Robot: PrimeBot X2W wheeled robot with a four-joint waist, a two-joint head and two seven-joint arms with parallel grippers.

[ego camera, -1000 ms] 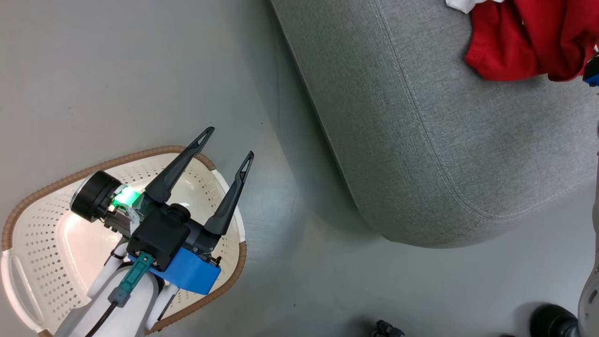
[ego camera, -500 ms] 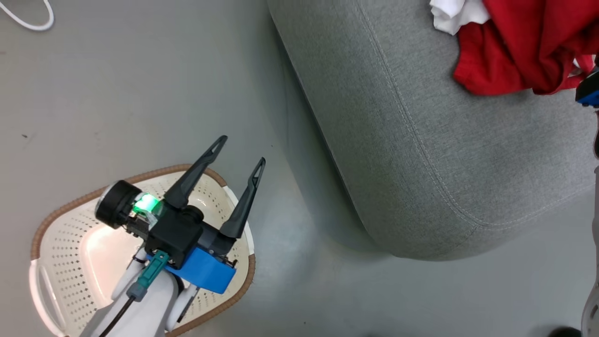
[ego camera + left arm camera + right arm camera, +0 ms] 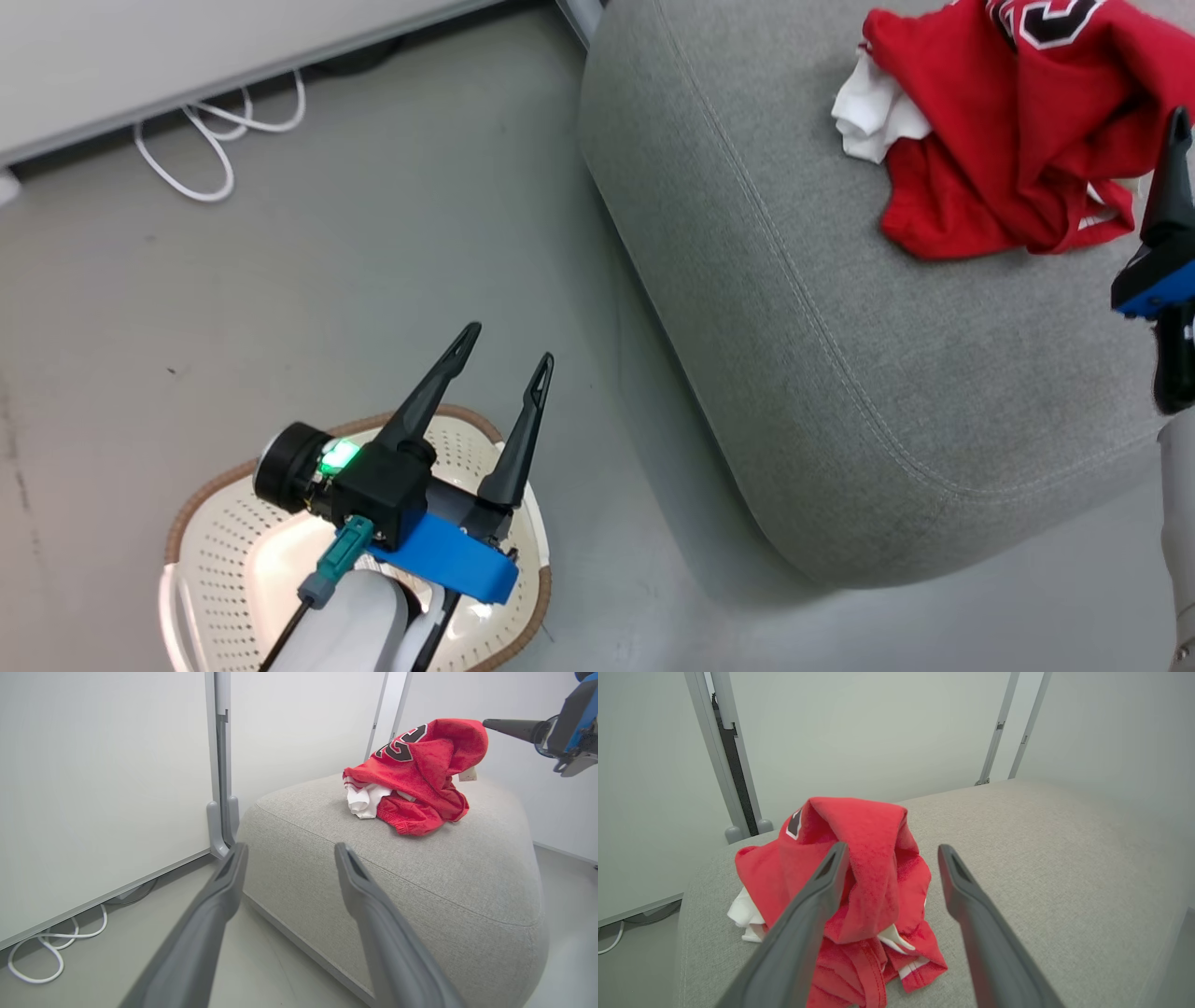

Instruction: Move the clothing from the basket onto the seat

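Here, seat (image 3: 840, 373): grey woven cushion, rounded corner.
Clothing (image 3: 999, 140): crumpled red heap on seat.
Left hand (image 3: 509, 342): spread wide, empty, beside seat.
Right hand (image 3: 893, 848): spread wide, empty, over seat.

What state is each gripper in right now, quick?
Left gripper: open, empty, above the basket.
Right gripper: open, empty, at the clothing on the seat.

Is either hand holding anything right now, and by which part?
Nothing is held. The right hand stands open beside the clothing heaped on the seat; the left hand is open and empty above the basket.
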